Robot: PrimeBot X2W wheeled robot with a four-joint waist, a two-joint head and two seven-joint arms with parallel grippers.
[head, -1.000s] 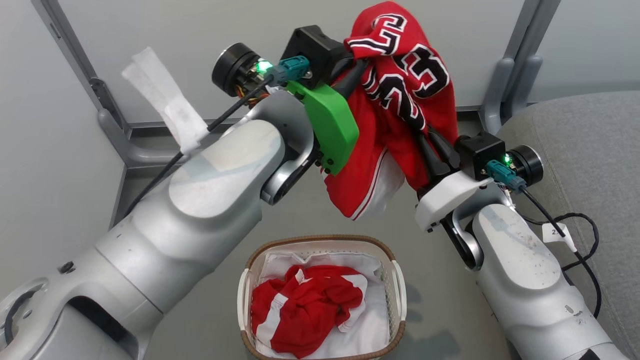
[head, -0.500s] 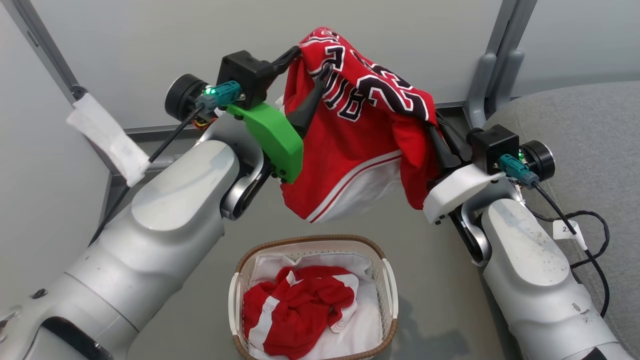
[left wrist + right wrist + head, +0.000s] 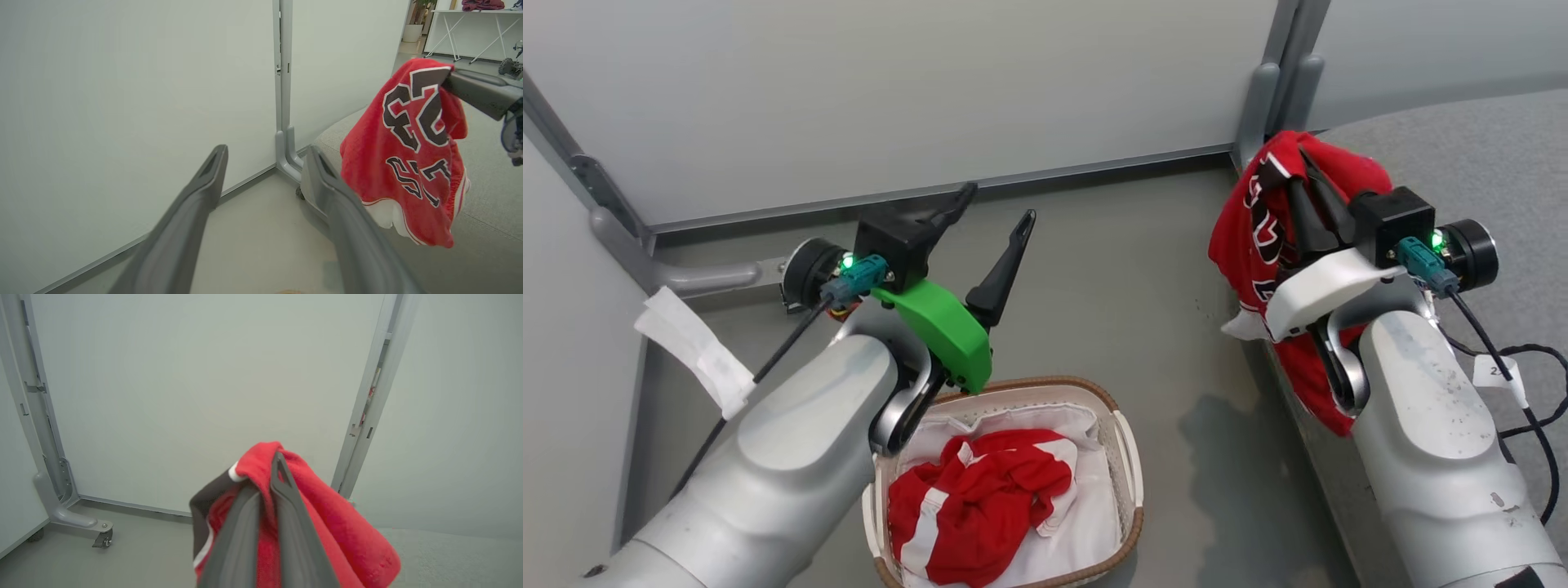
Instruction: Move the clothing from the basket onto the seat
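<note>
Nearest, the basket (image 3: 1131, 457) stands on the floor with one red striped garment (image 3: 980, 506) bunched on its white liner (image 3: 1086, 523). Over its left rim the left arm bends upward, and the left gripper (image 3: 999, 204) is spread wide and empty, fingers aimed at the wall. Farther right, the right arm rises steeply. The right gripper (image 3: 1307, 175) is pinched together on the jersey (image 3: 1241, 237), which dangles at the seat's (image 3: 1462, 147) left edge.

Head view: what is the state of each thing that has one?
red fabric jersey with black lettering, hanging crumpled.
right tool, shut on the jersey.
left tool, open, empty.
oval cream plastic basket, upright, not empty.
red white-striped fabric garment, crumpled in the basket.
</note>
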